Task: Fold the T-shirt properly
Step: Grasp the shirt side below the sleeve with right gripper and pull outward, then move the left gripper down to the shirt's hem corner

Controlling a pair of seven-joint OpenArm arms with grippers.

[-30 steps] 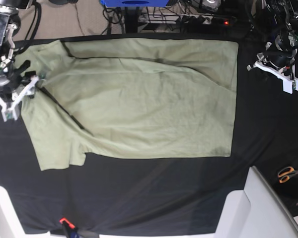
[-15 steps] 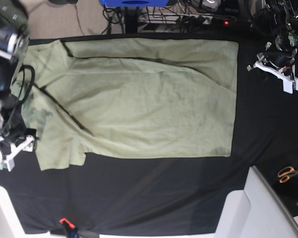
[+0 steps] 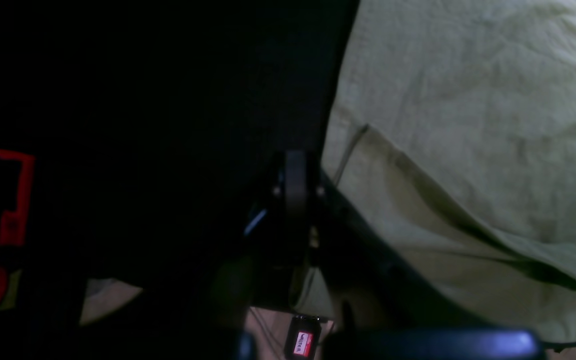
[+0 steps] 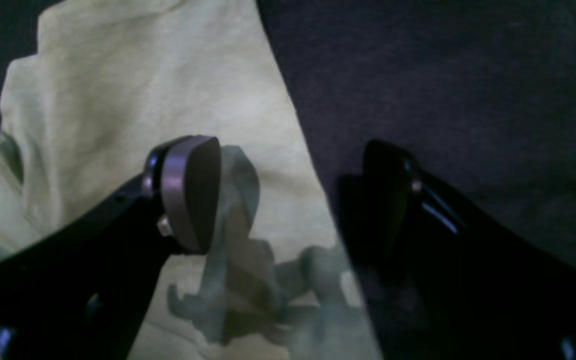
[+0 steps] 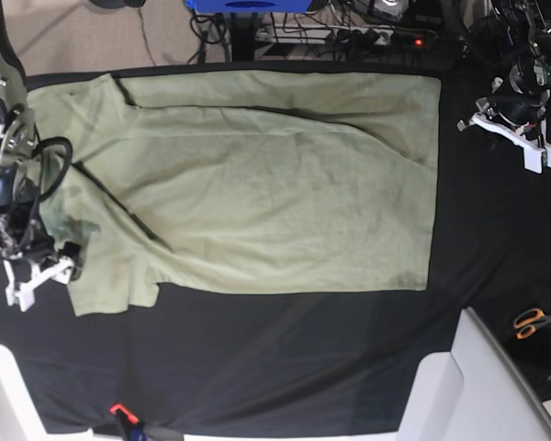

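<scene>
Base view: the T-shirt [image 5: 257, 184] lies flat on the black worktop [image 5: 285, 358], long axis left-right, collar end at the view's left. The right end effector [image 5: 44, 277], jaws spread and empty, straddles its sleeve edge; the left end effector [image 5: 514, 138], closed, sits well apart. Scissors [image 5: 533, 322] lie near the corner.

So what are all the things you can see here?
T-shirt: one, pale green, spread partly folded across the middle of the table.
Table cloth: one, black, covering the table.
Scissors: one pair, orange handles, right edge.
Power strip: one, a red light on it, on the floor beyond the table.
Right gripper: one, white-fingered, open at the shirt's sleeve edge.
Left gripper: one, white-fingered, shut, over the cloth off the shirt.
</scene>
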